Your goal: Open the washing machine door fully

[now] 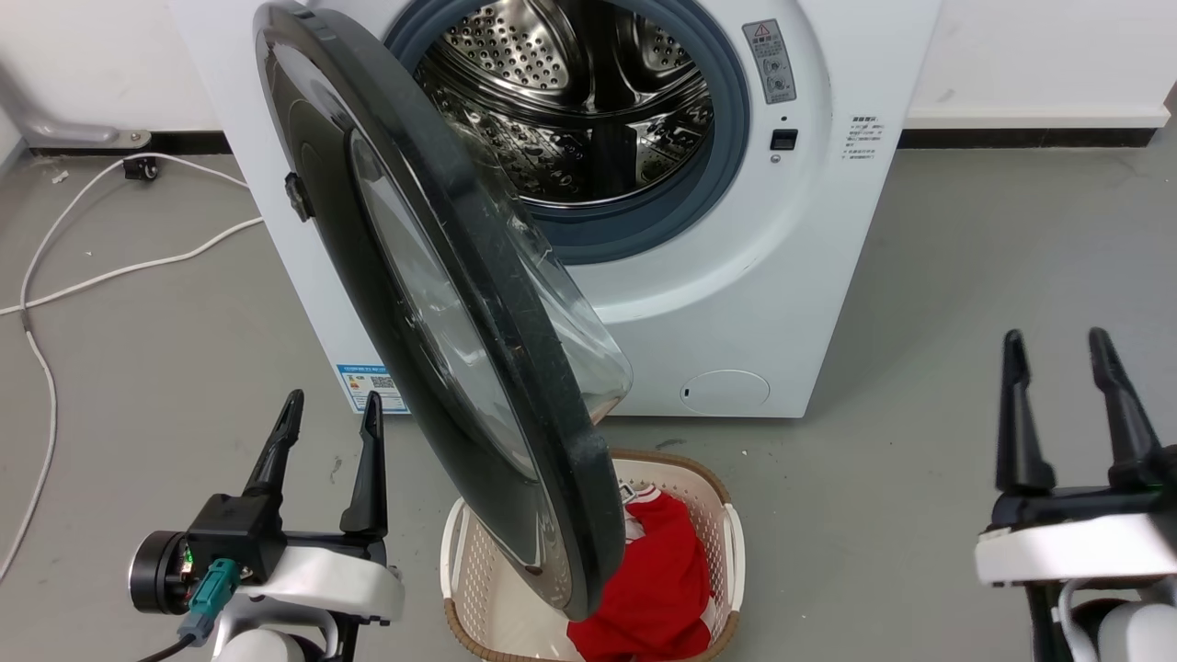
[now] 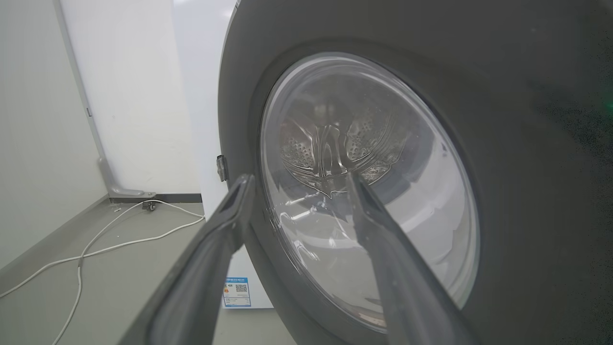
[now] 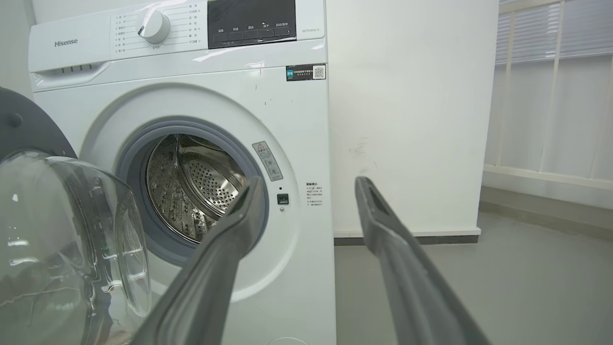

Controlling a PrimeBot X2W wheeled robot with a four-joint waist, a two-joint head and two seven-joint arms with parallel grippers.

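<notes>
The white washing machine (image 1: 736, 276) stands ahead with its steel drum mouth exposed. Its door (image 1: 432, 303), a black rim around bulging clear glass, is swung out on its left-side hinge and juts towards me, roughly square to the machine's front. My left gripper (image 1: 333, 409) is open at the lower left, just left of the door's outer face and apart from it. In the left wrist view its gripper (image 2: 299, 184) points at the door (image 2: 527, 191) glass, nothing held. My right gripper (image 1: 1057, 345) is open at the lower right, far from the door. The right wrist view has the door's glass bowl (image 3: 57, 249) at left.
A beige laundry basket (image 1: 726, 515) holding red cloth sits on the floor under the door's free edge. White cables (image 1: 55, 285) trail over the grey floor at left. A white wall runs behind and right of the machine.
</notes>
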